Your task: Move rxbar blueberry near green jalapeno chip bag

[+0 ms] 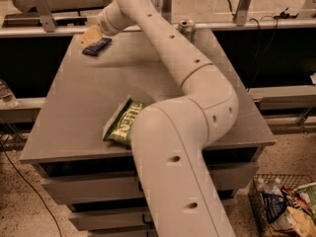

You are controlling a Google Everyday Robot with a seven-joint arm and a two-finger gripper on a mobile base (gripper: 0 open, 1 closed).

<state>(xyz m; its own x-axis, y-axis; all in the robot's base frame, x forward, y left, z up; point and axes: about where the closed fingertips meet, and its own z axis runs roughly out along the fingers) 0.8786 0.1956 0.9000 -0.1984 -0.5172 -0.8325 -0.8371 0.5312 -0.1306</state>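
Note:
The rxbar blueberry is a small flat navy wrapper lying at the far left corner of the grey table. My gripper reaches across the table and sits right at the bar's far edge, its tan fingers still some way above the table. The green jalapeno chip bag lies near the table's front edge, its right part hidden behind my arm.
A green-and-white soda can stands at the far edge, partly behind my arm. My arm crosses the table's middle and right. A water bottle stands at the left, a wire basket of snacks at the lower right.

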